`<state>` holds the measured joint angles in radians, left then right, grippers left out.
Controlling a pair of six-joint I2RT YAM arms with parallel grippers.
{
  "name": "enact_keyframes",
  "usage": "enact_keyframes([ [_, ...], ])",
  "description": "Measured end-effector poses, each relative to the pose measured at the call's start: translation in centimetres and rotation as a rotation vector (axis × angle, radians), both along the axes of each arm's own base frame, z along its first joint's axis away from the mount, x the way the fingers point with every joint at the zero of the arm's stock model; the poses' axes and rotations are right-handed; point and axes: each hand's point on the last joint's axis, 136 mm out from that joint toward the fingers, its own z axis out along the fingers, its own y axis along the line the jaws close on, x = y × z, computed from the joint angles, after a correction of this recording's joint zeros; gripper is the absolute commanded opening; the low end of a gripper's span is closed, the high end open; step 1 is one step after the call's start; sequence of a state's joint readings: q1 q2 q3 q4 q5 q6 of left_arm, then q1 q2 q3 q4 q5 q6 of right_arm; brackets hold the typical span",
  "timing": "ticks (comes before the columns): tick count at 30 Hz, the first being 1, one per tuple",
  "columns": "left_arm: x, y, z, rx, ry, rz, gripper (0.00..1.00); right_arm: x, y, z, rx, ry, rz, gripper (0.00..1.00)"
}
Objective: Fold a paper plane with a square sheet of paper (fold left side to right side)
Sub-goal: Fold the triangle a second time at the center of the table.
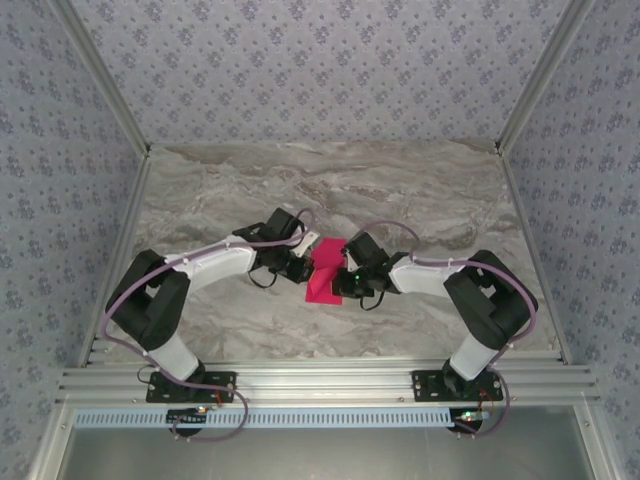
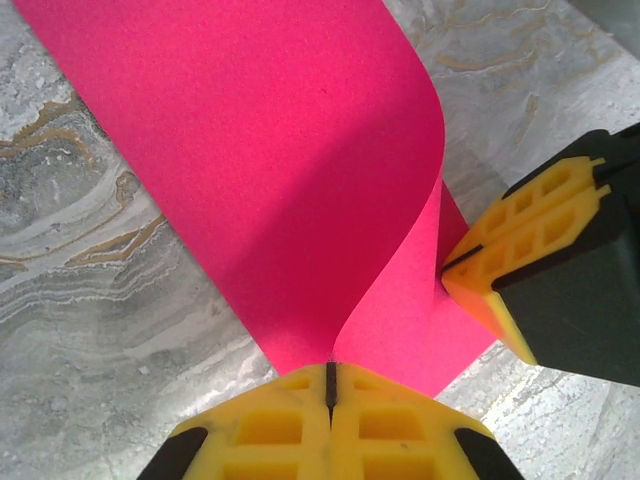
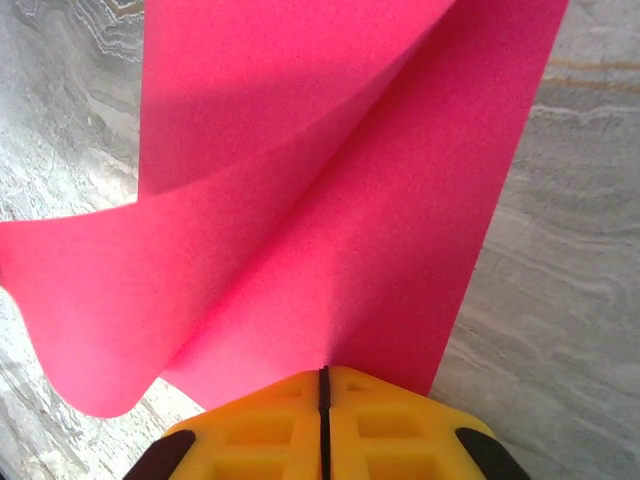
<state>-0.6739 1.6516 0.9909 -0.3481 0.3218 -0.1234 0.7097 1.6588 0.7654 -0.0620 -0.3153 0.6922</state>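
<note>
The square sheet of paper (image 1: 322, 285) is bright magenta-pink and lies at the table's middle between both arms. It is partly folded over, with one flap curling up off the lower layer (image 2: 280, 150). My left gripper (image 1: 311, 262) is shut on the raised flap's edge, which ends in the seam between the yellow fingers (image 2: 330, 368). My right gripper (image 1: 343, 272) is shut on the sheet's opposite edge (image 3: 323, 372). In the left wrist view the right gripper (image 2: 445, 272) pinches the paper's right edge. In the right wrist view the paper (image 3: 400, 200) billows up to the left. A paper plane is out of view.
The marble-patterned table (image 1: 200, 190) is bordered by patterned walls on three sides. An aluminium rail (image 1: 320, 385) runs along the near edge and carries both arm bases. The two grippers stand close together over the paper.
</note>
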Motion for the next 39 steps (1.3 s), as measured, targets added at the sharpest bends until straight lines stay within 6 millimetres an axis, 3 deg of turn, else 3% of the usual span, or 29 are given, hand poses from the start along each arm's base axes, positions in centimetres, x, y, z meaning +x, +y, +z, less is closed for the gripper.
enact_keyframes([
  [10,1.0,-0.8,-0.4,0.007,0.000,-0.008,0.00,0.0,0.0,0.0,-0.017,-0.009,0.008,0.11],
  [23,1.7,-0.4,-2.4,0.061,0.012,-0.002,0.00,-0.1,-0.1,0.0,-0.035,-0.016,0.026,0.11],
  [39,2.0,-0.4,-3.5,0.080,0.022,0.002,0.00,-0.1,-0.2,0.0,-0.037,-0.017,0.028,0.11],
])
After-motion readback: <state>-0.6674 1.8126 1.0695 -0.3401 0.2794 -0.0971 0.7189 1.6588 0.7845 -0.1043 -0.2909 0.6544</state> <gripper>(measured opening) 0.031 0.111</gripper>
